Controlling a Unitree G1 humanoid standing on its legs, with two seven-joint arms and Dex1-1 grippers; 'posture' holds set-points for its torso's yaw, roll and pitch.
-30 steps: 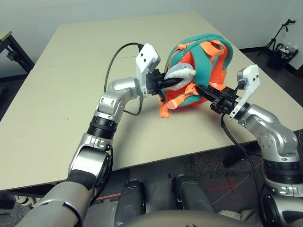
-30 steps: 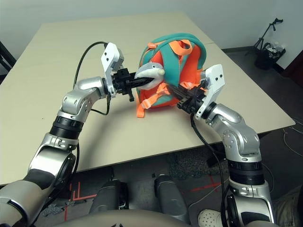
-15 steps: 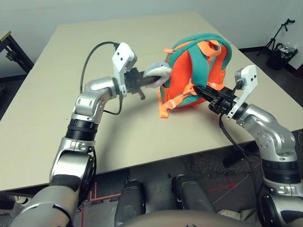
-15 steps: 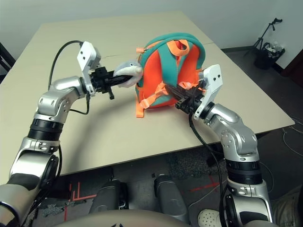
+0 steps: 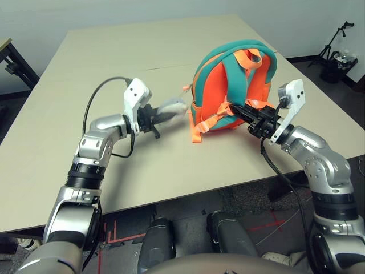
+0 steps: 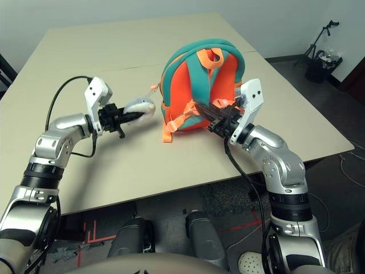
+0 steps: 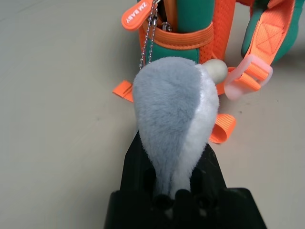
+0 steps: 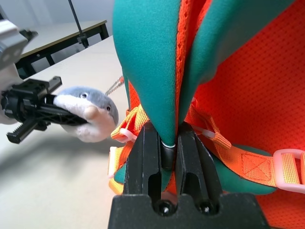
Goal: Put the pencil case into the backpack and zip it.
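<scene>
Backpack point(image 5: 231, 85): teal, orange panels and straps; stood upright mid-table.
Left gripper point(image 5: 162, 117): clamped on plush toy point(image 5: 173, 108) (chain-tethered to backpack).
Right gripper point(image 5: 242, 111): pinched on teal strap point(image 8: 157, 71).

Looks like a robotics lab or test room, not a home. Large plain beige counter point(image 5: 68, 114) with a seam across the middle, sitting on dark grey carpet point(image 5: 319, 74). Bare pale wall point(image 5: 142, 11) behind it, no decor. Second dark-framed table point(image 5: 11, 57) at the far left edge. Black tripod stand point(image 5: 336, 43) in the far right corner with a dark bin or bag point(image 5: 336, 68) at its foot. Red tape marks point(image 5: 274, 220) on the floor under the counter's near edge, loose cable point(image 6: 351, 165) trailing on the floor at right.
</scene>
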